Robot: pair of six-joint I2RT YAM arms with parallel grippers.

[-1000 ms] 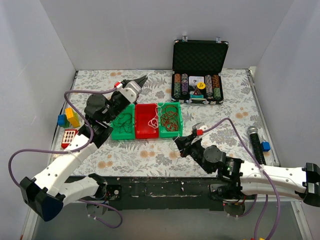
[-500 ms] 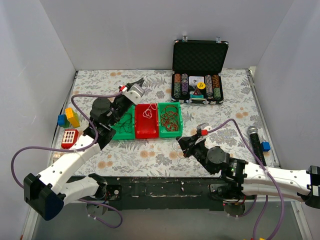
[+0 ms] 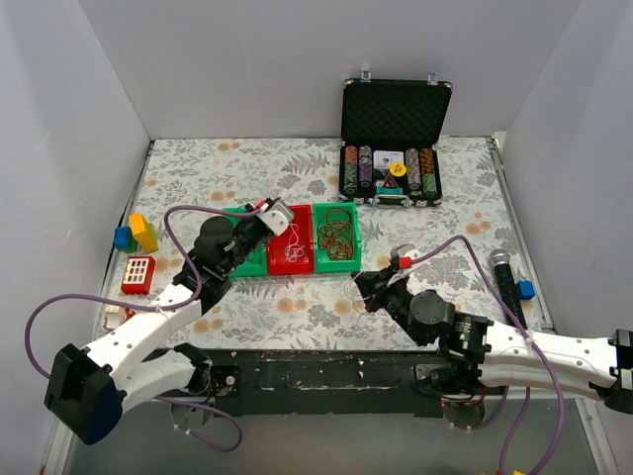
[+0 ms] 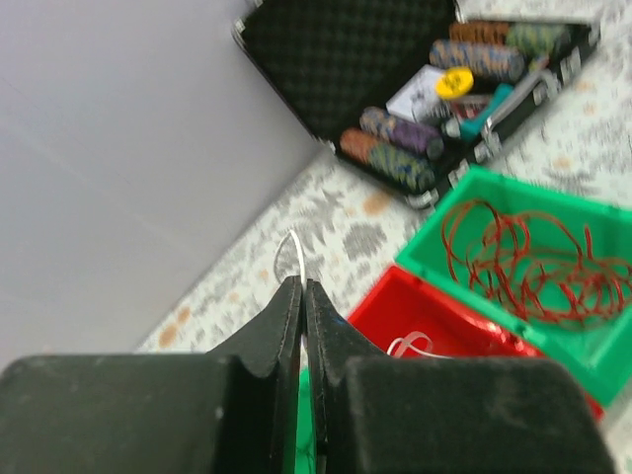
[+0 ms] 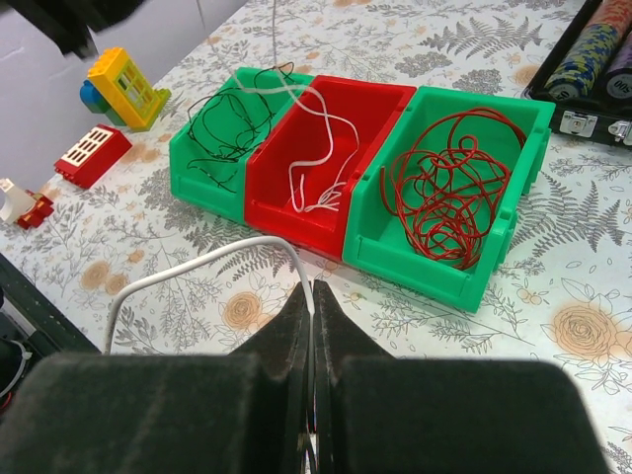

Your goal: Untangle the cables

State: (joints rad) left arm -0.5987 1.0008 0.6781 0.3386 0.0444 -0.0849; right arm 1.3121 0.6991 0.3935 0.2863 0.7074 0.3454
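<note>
Three bins stand in a row mid-table. The left green bin (image 5: 193, 183) holds a dark cable (image 5: 229, 128), the red bin (image 5: 296, 222) a white cable (image 5: 321, 148), and the right green bin (image 5: 425, 267) a coiled red cable (image 5: 449, 188). My left gripper (image 3: 284, 216) hovers over the red bin's back left corner, shut on a thin white strand (image 4: 297, 255) that sticks up past its tips (image 4: 303, 283). In front of the bins, my right gripper (image 5: 312, 286) is shut on a thicker white cable (image 5: 217, 255) that arcs off to the left. My right gripper (image 3: 356, 284) sits well above the table.
An open black case of poker chips (image 3: 394, 148) stands at the back right. Toy blocks (image 3: 136, 233) and a red block (image 3: 138, 273) lie by the left wall. A black microphone (image 3: 504, 282) and a blue block (image 3: 525, 289) lie at the right edge.
My left gripper has come forward and down from behind the bins to over the red bin, and the white cable has sunk into it. The right gripper shifted slightly.
</note>
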